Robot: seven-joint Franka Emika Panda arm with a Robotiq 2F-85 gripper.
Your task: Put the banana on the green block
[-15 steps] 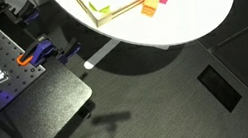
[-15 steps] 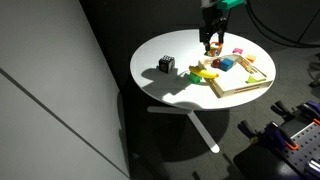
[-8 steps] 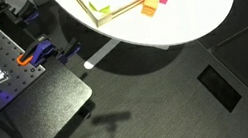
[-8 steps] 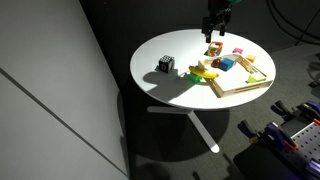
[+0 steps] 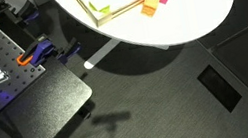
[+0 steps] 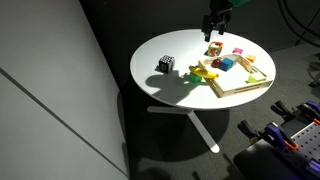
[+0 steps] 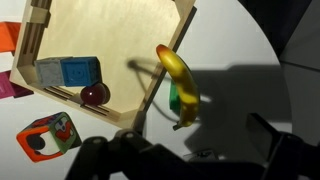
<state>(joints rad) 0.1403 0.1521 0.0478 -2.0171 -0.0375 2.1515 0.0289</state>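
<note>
Yellow curved plastic banana point(image 7: 176, 72) lies on the small green block point(image 7: 186, 101), below the pincer point(image 7: 190, 152), which stands open, empty.

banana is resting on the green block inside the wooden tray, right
Not quite. The banana is resting on the green block, but outside the wooden tray, beside its edge on the white table; the wrist view shows it.

Yellow banana point(image 7: 176, 68), green block point(image 7: 185, 99), blue block point(image 7: 68, 72), dark-red ball point(image 7: 95, 95), pale wooden tray point(image 7: 110, 40), white table point(image 7: 225, 50).
</note>
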